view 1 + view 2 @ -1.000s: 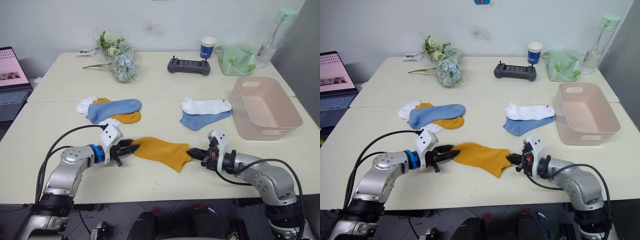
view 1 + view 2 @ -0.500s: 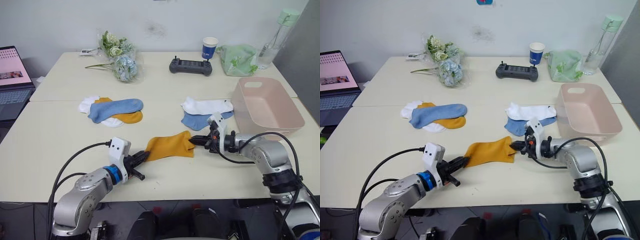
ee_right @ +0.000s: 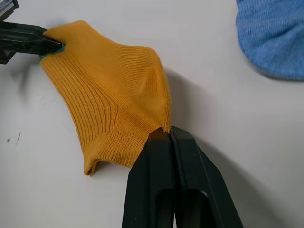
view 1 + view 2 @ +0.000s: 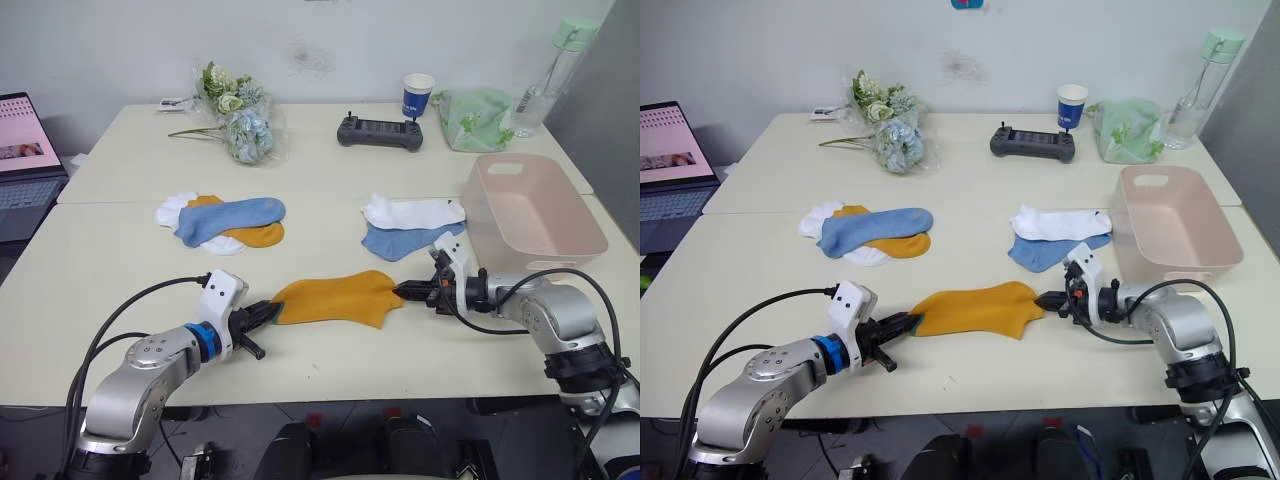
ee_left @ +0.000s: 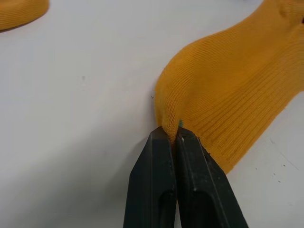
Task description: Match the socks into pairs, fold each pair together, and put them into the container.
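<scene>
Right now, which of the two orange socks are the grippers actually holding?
The near mustard-orange sock, stretched between the left gripper and right gripper, each shut on one end. The other orange sock lies under a light blue sock.

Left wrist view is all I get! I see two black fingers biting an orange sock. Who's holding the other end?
Observer: The right gripper pinches the far end of the orange sock.
Operator: Where's its twin?
Observer: The second orange sock lies in the pile to the robot's left, under a blue sock.
Operator: And the basket?
Observer: The pink basket stands on the robot's right and has no socks in it.
</scene>
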Controlling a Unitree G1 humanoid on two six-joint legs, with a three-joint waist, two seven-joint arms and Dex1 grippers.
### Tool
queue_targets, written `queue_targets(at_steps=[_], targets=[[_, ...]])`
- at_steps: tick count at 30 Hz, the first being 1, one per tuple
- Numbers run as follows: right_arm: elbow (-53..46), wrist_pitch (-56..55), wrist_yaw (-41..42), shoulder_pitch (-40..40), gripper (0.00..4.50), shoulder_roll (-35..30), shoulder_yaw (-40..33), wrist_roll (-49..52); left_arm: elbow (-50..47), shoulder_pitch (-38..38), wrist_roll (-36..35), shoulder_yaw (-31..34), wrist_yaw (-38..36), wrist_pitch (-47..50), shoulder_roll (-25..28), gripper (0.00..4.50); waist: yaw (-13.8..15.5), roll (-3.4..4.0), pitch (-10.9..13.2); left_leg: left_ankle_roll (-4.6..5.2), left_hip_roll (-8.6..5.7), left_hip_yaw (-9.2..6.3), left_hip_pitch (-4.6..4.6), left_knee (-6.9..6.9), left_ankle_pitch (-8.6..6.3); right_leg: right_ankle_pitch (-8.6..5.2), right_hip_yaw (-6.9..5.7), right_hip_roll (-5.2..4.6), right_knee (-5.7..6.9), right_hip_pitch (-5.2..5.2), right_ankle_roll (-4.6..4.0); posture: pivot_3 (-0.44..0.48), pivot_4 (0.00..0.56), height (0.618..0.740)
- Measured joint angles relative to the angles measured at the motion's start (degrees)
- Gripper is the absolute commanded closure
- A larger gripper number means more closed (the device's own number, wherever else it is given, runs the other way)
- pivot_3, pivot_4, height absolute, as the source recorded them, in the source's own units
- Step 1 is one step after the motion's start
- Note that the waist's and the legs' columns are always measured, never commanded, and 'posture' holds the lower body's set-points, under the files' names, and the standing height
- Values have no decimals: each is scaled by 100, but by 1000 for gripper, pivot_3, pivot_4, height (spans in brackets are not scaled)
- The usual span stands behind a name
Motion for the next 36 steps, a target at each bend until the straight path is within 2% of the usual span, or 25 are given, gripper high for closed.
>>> queue_targets(at_steps=[4, 5, 8, 11, 14, 18, 22, 27, 31, 33, 36], targets=[[-3, -471, -71, 114, 2474, -43, -1, -241, 220, 57, 63, 24, -91, -335, 1, 2534, -1, 0, 0, -1, 0, -1, 0, 1, 1, 0, 0, -1, -1, 0, 0, 0, 150, 740], [-28, -689, -5, 197, 2463, -168, -2, -320, 264, 144, 63, 124, -120, -490, 1, 2299, 3, 0, 0, -1, 0, -1, -2, 0, 1, 0, -1, -2, -3, -1, 0, 0, 150, 740], [-282, -1376, 361, 520, 2463, -538, -193, -409, 453, 457, 132, 541, -366, -1112, 277, 2299, -2, 1, 1, -1, 6, -3, -4, -3, 1, 0, -4, -1, -12, -1, 0, 0, 150, 740], [-804, -2121, 742, 670, 2463, -583, -176, -445, 472, 637, 387, 656, -892, -2053, 704, 2299, -9, 2, 1, 0, 6, 0, 0, -6, 0, 0, -3, -2, -14, 3, 0, 0, 150, 740], [-1145, -3062, 1137, 818, 2463, -568, 151, -741, 504, 785, 605, 593, -1566, -3002, 1023, 2299, 8, 1, 0, 1, 5, -6, 0, -4, 0, 1, -11, -2, -31, 14, 0, 0, 150, 740], [-905, -4424, 1451, 915, 2463, -467, 803, -1458, 793, 752, 972, 307, -2128, -3955, 1233, 2299, 9, 3, 2, 1, 1, -2, -1, -4, -1, 2, -10, -2, -34, 14, 3, 0, 150, 740], [-514, -5339, 1543, 800, 2463, -396, 1077, -2028, 1329, 440, 1625, -179, -2186, -4720, 1265, 2299, 11, 3, 2, 1, 1, -5, 1, -4, -1, 3, -12, 1, -32, 15, 4, 0, 150, 740], [57, -6147, 1525, 442, 2463, -265, 1358, -2629, 1931, -233, 2358, -642, -1835, -5470, 1054, 2299, 13, 3, 2, -1, 1, -7, 2, -1, 1, 3, -14, 21, -27, 15, 4, 0, 150, 740], [509, -6730, 1486, 277, 2463, -192, 1550, -3084, 2294, -538, 2601, -798, -1634, -5835, 1000, 2299, 12, 3, 2, -2, 1, -6, 6, -2, 1, 3, -13, 22, -23, 15, 4, 0, 150, 740], [700, -6945, 1425, 171, 2463, -107, 1623, -3194, 2418, -607, 2617, -843, -1628, -5920, 1002, 2901, 5, 5, 1, -2, 1, -1, 14, -1, 1, 3, -12, 23, -13, 15, 4, 0, 150, 740], [932, -7125, 1392, 41, 3050, 42, 1637, -3319, 2524, -651, 2621, -923, -1639, -5956, 1002, 3799, 0, 4, 0, 0, 3, 1, 25, -1, 0, 3, -8, 27, 1, 17, 4, 0, 150, 740]])
